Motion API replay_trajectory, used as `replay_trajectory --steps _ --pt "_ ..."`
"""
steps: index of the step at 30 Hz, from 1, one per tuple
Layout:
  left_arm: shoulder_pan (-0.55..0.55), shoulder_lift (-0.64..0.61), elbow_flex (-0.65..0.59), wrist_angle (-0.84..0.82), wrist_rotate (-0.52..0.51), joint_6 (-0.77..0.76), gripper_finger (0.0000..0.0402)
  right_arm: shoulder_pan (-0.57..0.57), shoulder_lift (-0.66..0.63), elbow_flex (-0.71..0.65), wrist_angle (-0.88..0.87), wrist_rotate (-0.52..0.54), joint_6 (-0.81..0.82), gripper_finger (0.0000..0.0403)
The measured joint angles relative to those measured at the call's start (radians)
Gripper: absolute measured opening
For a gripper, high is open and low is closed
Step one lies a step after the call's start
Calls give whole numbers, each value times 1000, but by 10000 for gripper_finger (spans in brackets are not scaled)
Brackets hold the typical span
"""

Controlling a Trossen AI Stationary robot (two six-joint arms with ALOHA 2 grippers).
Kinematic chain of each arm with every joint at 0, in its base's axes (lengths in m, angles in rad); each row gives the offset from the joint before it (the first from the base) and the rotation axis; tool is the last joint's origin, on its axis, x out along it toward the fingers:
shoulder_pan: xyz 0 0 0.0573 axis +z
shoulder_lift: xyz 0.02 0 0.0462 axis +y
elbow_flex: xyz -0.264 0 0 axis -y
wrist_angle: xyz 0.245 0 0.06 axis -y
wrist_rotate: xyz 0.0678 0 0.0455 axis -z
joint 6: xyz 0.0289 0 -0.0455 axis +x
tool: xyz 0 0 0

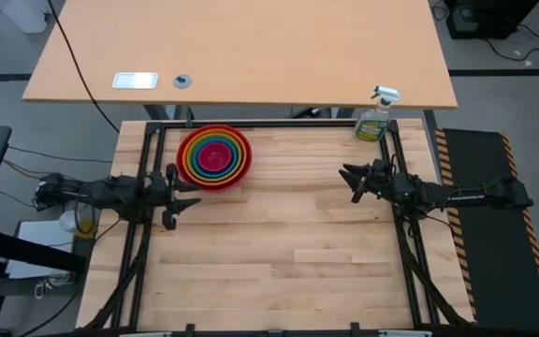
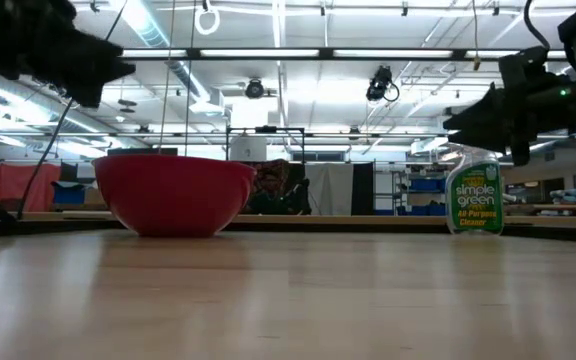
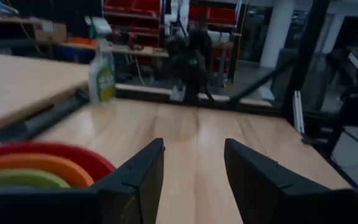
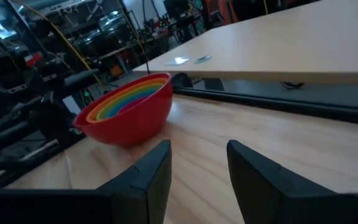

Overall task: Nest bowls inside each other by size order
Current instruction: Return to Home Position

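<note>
The bowls (image 1: 214,157) stand nested on the table's far left part: red outermost, then orange, yellow-green, blue, and magenta-pink in the middle. The red bowl rests by its base on the wood; it also shows in the low view (image 2: 173,193), the left wrist view (image 3: 39,165) and the right wrist view (image 4: 129,109). My left gripper (image 1: 191,195) is open and empty, just near of the stack, at the left edge. My right gripper (image 1: 351,181) is open and empty at the right side, well away from the bowls.
A green spray bottle (image 1: 374,117) stands at the table's far right corner; it also shows in the low view (image 2: 474,200). A large tan desk (image 1: 241,47) lies beyond the far edge. The table's middle and near part are bare wood (image 1: 288,253).
</note>
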Motion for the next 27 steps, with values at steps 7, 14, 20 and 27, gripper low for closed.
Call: replay_trajectory --steps 7,14,20,27 --pt "-8 0 -139 48 1 -21 171 0 -2 0 6 -2 -61 164" --pt "-8 -1 -102 -65 0 46 171 0 -2 0 -19 16 -35 163" --pt "-25 -10 -101 -81 0 98 171 0 -43 60 -205 -37 40 163" --pt "-83 -100 -169 100 8 182 171 0 -169 120 -345 -65 49 163"
